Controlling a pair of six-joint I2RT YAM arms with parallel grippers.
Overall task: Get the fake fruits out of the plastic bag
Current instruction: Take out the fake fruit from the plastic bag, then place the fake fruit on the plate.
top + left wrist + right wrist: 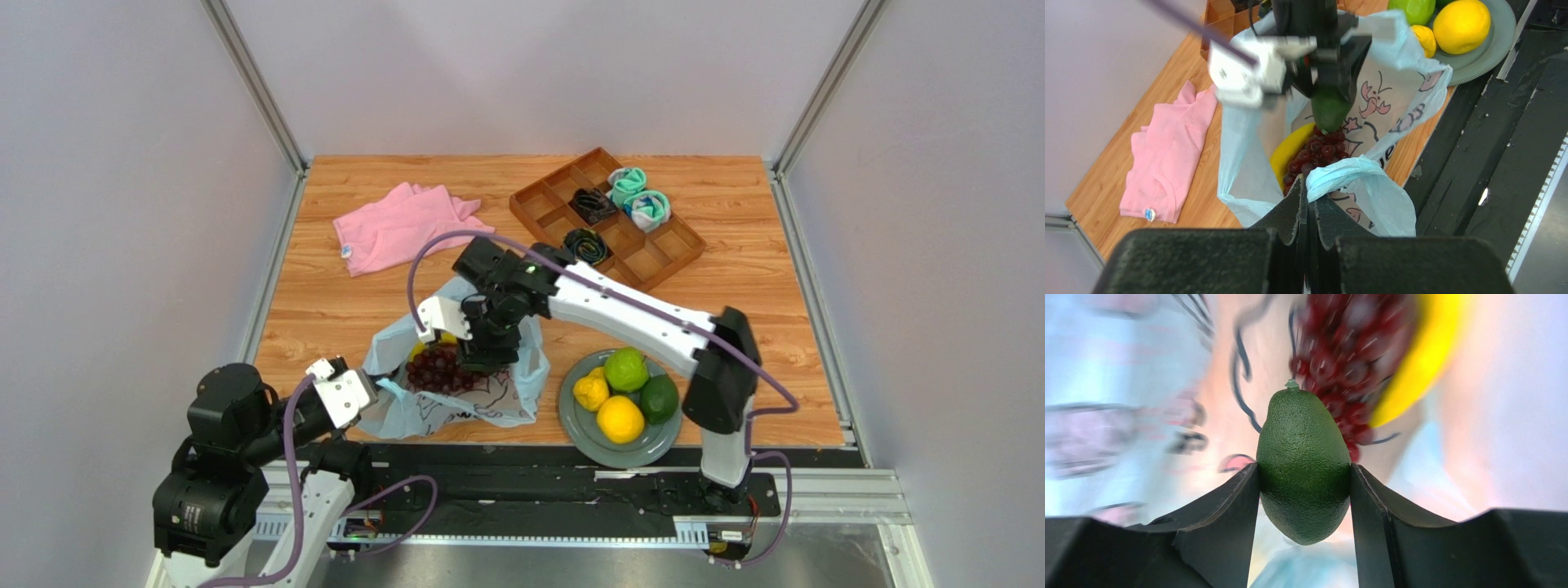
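While the plastic bag [521, 386] is lying open at the near edge of the counter [736, 245] | plate [567, 413] right of it is carrying four fruits [626, 370] already out | left gripper [1308, 196] is pinching the bag's rim | right gripper [1303, 471] is clamping the avocado [1303, 447] over the bag | banana [1287, 153] and grape bunch [1315, 156] are lying inside, left to do

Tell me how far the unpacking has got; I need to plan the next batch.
Done: four fruits, among them a green apple, sit on the plate. In hand: the right gripper grips an avocado at the mouth of the plastic bag, while the left gripper pinches the bag's edge. Left: the grape bunch and the banana lie in the bag.
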